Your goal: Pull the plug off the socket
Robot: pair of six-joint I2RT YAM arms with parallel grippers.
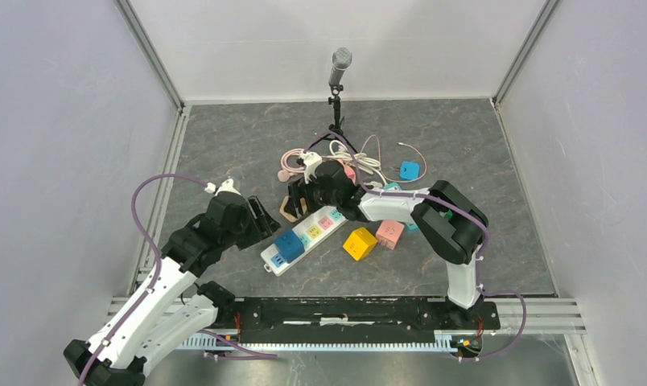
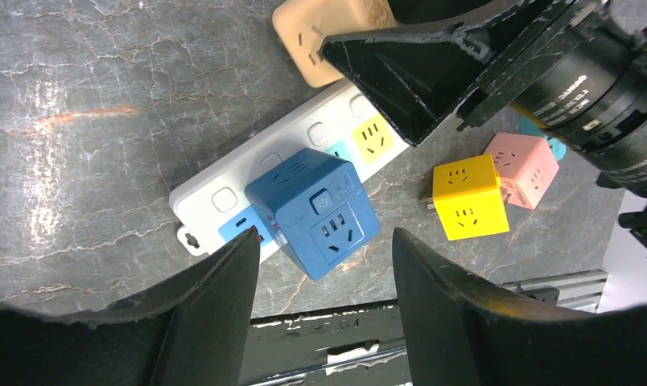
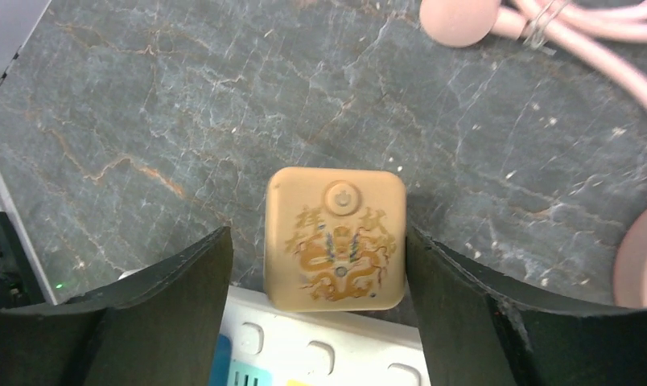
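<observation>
A white power strip [image 1: 308, 233] lies at mid-table, with a blue cube plug [image 1: 289, 243] seated in it near its near-left end. In the left wrist view the blue cube [image 2: 312, 211] sits on the strip [image 2: 216, 201]. My left gripper [image 2: 324, 251] is open just short of the cube and does not touch it. A tan cube plug [image 3: 335, 239] with a dragon print stands beside the strip's long back-left side. My right gripper [image 3: 319, 241] is open around it. The right finger is close against its side. It is not plugged in.
A yellow cube [image 1: 360, 243] and a pink cube [image 1: 390, 233] lie loose right of the strip. Behind it are a pile of pink and white cables [image 1: 360, 157], a teal cube [image 1: 410, 170] and a microphone on a stand [image 1: 339, 68]. The two grippers are close together.
</observation>
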